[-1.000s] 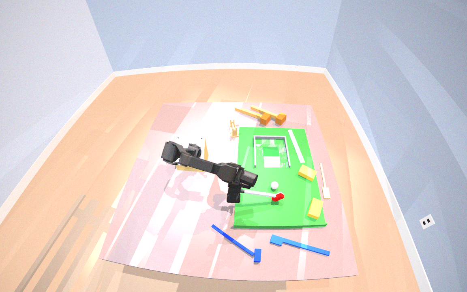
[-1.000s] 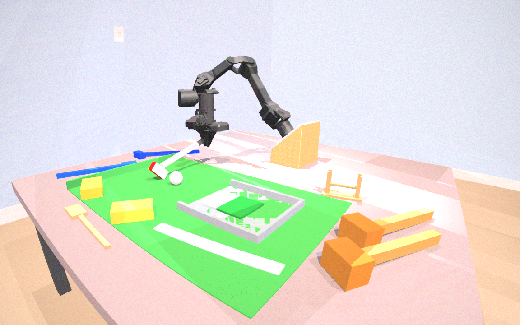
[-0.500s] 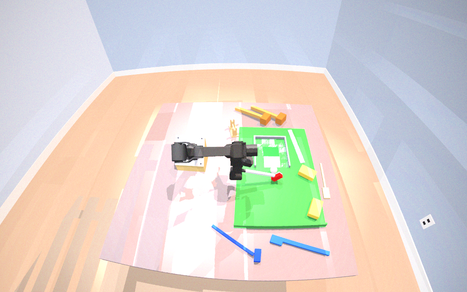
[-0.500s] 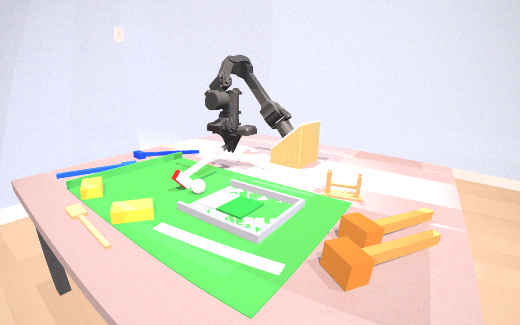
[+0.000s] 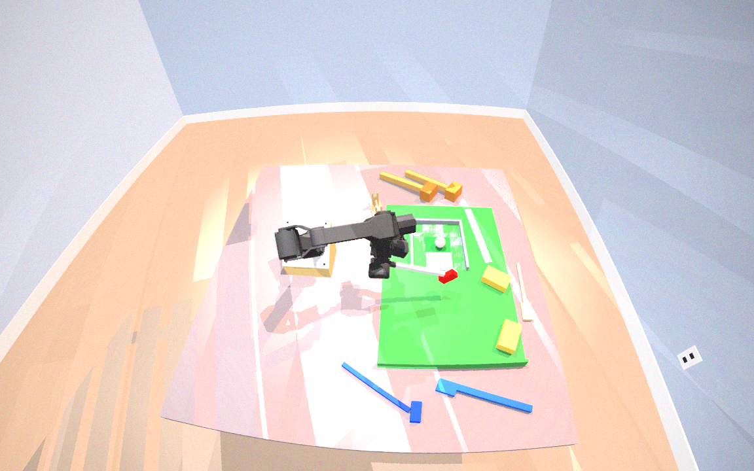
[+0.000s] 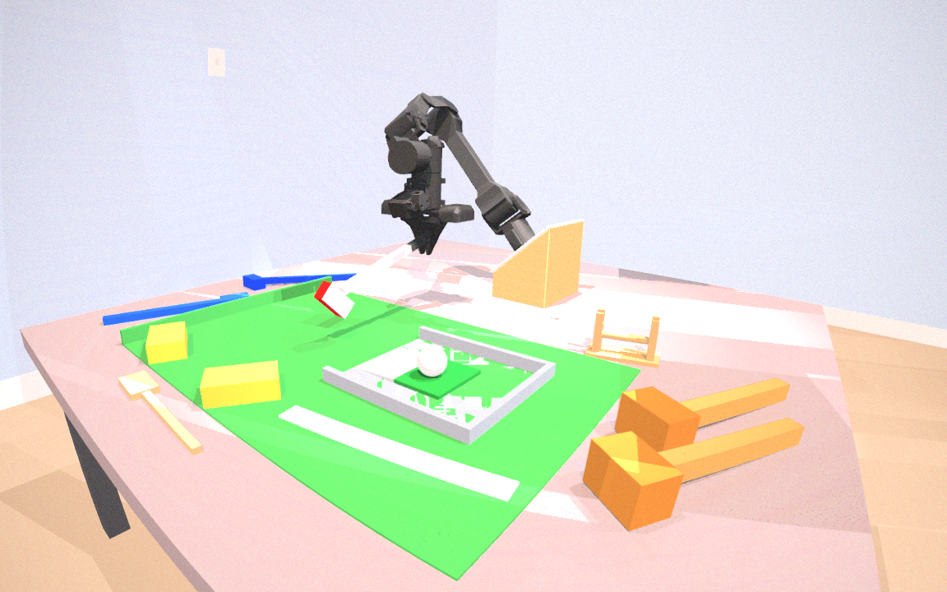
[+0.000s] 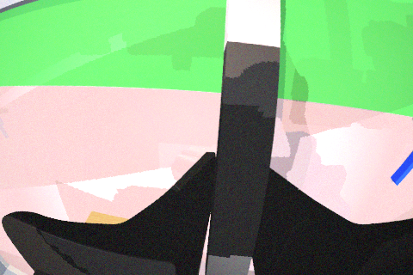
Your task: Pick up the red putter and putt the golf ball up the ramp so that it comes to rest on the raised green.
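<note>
Exterior view shows the gripper [image 6: 423, 245] pinching the putter [image 6: 359, 283] at its dark grip end, so the stiff, light club probably pivots easily if nudged.

Bare room: pale blue walls [image 5: 338, 52], wood floor [image 5: 104, 304], pink table [image 6: 683, 507] with green putting mat [image 6: 359, 456].

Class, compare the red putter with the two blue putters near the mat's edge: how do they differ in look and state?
The red putter has a red head on a white shaft; the blue putters are blue all over. The red putter is clamped in the gripper with its head raised above the green mat; the blue putters lie flat on the table, untouched. All three are long shafts ending in a blocky head.
</note>
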You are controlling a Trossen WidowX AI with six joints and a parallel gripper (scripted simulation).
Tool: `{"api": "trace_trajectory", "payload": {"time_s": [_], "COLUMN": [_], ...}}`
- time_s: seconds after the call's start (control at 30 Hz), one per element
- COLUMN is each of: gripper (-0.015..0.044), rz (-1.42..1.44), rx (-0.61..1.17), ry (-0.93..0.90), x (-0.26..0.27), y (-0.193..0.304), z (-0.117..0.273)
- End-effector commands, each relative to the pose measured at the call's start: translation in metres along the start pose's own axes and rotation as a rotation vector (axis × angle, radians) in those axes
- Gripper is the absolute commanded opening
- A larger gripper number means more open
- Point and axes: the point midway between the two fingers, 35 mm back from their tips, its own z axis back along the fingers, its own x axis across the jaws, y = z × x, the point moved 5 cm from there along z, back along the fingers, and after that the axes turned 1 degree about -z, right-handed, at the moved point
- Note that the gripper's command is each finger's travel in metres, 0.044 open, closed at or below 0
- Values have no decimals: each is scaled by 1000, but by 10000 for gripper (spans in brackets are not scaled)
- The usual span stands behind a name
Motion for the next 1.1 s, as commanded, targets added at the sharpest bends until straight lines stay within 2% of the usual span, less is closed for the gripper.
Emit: {"api": "trace_trajectory", "payload": {"time_s": [0.0,0.07,1.07], "gripper": [0,0,0], "rz": [-10,-1,-1], "rx": [-7,-4,-4], "ry": [-3,0,0], "x": [-1,0,0], "y": [0,0,0], "z": [14,6,6]}}
